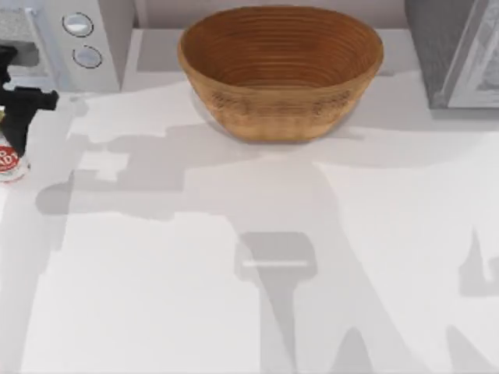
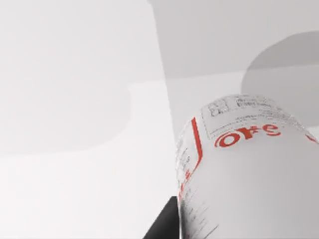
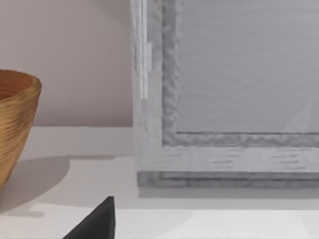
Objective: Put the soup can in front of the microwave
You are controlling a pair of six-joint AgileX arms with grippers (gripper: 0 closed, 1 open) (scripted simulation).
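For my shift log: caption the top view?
Left gripper on can before microwave, basket behind.

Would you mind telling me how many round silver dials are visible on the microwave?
2. Both sit on the microwave side panel at the top view's far left: one dial farther back, the other dial just in front of it.

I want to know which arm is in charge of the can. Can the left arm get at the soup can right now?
Likely yes: the left gripper is right over the soup can at the table's left edge, before the microwave; nothing between them.
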